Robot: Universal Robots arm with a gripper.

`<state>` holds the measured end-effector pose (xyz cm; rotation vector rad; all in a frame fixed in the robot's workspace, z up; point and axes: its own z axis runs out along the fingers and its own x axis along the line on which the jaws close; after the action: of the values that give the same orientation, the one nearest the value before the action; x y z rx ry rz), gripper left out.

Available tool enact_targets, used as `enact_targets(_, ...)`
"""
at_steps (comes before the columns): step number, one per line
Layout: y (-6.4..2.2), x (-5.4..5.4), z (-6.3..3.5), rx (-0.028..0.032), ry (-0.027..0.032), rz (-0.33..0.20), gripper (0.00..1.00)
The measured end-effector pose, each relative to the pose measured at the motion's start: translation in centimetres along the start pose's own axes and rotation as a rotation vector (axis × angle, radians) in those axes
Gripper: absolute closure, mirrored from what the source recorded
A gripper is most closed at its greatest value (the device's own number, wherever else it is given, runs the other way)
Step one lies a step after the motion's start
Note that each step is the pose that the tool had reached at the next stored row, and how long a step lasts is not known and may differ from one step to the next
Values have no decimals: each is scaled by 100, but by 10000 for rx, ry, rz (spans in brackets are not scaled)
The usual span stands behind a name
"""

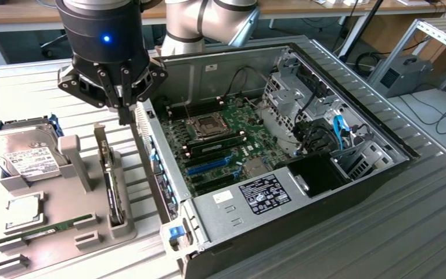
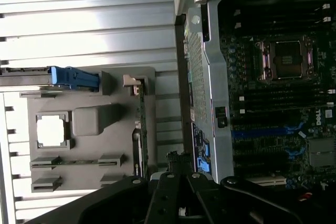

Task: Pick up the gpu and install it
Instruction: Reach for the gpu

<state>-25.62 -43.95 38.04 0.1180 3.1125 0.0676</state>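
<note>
Above the narrow strip between tray (image 1: 62,249) and case (image 1: 200,70), the gripper (image 1: 125,119) hung shut and empty, its tips near the case's upper edge. The gpu (image 1: 114,195) stood edge-on in a tray slot, just beside the case wall and apart from the gripper. The case lay open side up, board (image 1: 231,139) exposed. A drive (image 1: 23,156) and RAM stick (image 1: 49,228) lay farther from the case. Open bench (image 1: 417,232) lay beyond it.

hard drive (image 1: 21,154); cpu (image 1: 23,210); ram stick (image 1: 49,228) on grey tray (image 1: 69,197)
</note>
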Motion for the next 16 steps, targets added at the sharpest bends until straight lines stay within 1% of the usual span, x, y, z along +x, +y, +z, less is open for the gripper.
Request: enact_targets(16, -51, -4, 6, -1, -1, 0, 89)
